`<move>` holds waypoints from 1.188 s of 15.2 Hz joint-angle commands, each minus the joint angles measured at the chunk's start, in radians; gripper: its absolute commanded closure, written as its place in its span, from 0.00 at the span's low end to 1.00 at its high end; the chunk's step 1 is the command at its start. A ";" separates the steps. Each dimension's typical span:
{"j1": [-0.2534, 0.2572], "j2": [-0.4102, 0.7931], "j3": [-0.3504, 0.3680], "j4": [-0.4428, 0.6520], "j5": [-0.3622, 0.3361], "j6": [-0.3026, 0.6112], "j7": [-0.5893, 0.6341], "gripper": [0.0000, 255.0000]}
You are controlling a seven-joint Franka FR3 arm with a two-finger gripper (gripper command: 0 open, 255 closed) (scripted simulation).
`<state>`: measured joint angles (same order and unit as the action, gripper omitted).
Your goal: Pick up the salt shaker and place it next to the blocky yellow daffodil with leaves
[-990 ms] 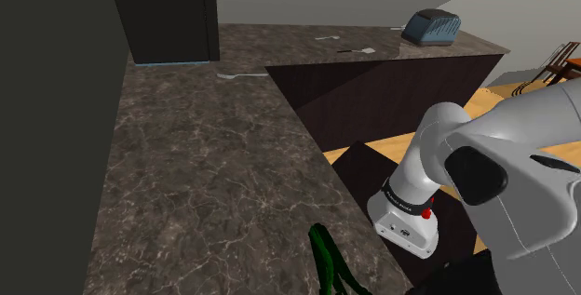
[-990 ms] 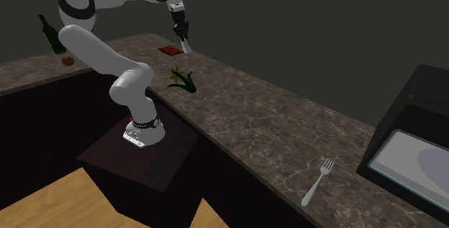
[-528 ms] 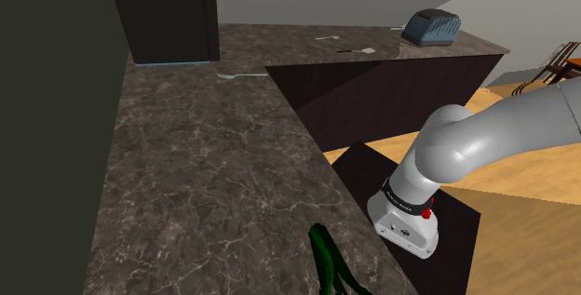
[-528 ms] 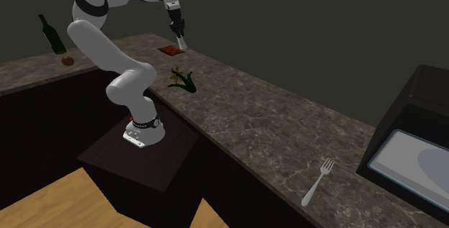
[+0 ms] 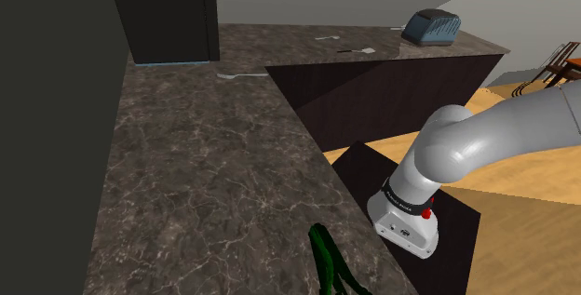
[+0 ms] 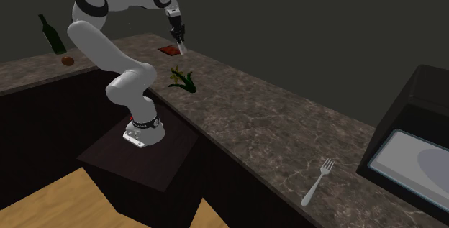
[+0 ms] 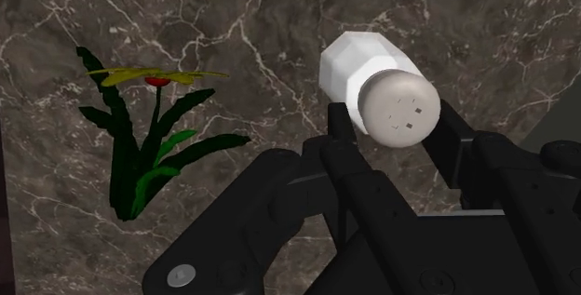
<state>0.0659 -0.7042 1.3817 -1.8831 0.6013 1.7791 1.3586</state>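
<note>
Black two-finger gripper (image 7: 395,127) clamped on white faceted salt shaker (image 7: 371,72), grey perforated cap toward camera. Shaker held off dark veined stone counter (image 7: 279,23), near blocky yellow daffodil with green leaves (image 7: 147,140), not touching it.

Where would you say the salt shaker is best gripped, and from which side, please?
Probably grip the salt shaker across its white faceted body just below the rounded cap, coming from the cap end with fingers on opposite sides, as the gripper holds it now. Flat facets should seat them, and the base is left free for setting down.
</note>
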 commanded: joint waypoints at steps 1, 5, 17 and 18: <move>-0.005 -0.005 0.016 -0.018 0.009 0.022 -0.004 1.00; -0.008 -0.014 0.042 -0.058 0.029 0.066 -0.011 1.00; -0.039 -0.041 0.145 -0.155 0.096 0.195 -0.036 1.00; -0.044 -0.043 0.155 -0.161 0.102 0.206 -0.038 1.00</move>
<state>0.0255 -0.7448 1.5266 -2.0370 0.6962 1.9732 1.3223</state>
